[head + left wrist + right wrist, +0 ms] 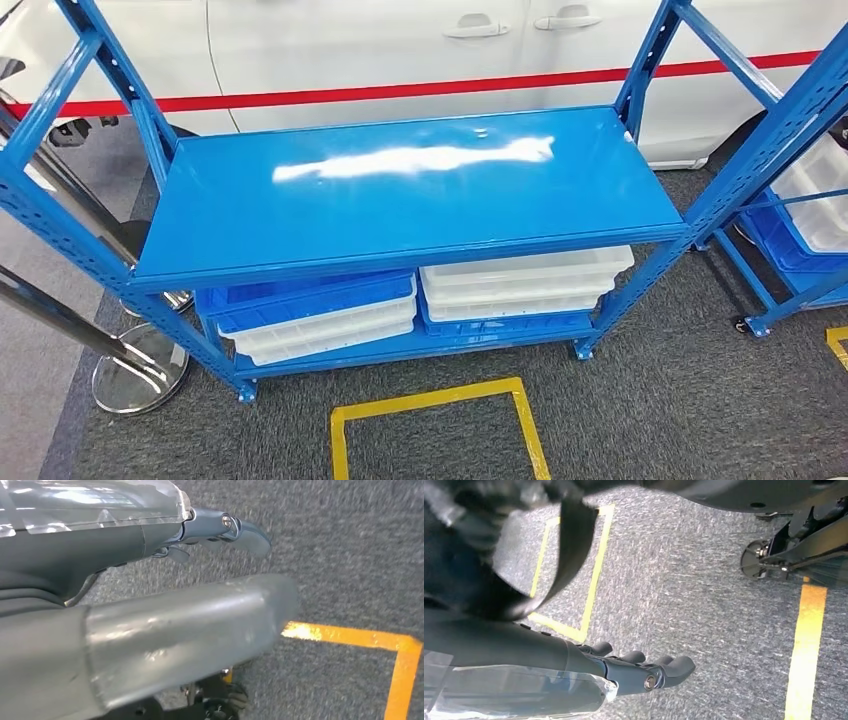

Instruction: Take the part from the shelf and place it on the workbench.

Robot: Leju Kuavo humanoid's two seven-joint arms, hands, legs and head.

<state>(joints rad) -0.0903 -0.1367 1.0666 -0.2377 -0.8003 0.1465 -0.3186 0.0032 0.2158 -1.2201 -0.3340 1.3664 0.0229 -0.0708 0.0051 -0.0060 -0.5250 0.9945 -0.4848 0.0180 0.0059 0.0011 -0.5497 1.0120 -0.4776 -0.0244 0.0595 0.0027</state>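
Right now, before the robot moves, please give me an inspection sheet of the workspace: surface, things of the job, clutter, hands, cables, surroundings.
Surface: blue shelf top is bare, with a bright glare patch.
Job's things: no part seen on the shelf top; blue and white trays and a second tray stack sit on the lower shelf; contents cannot be told.
Clutter: nothing seen.
Hands: left hand hangs over the carpet, fingers extended, holding nothing; right hand likewise.
Cables: nothing seen.
Surroundings: grey carpet with a yellow floor square; white car behind a red barrier tape; chrome post base to the left; another blue rack with trays to the right.
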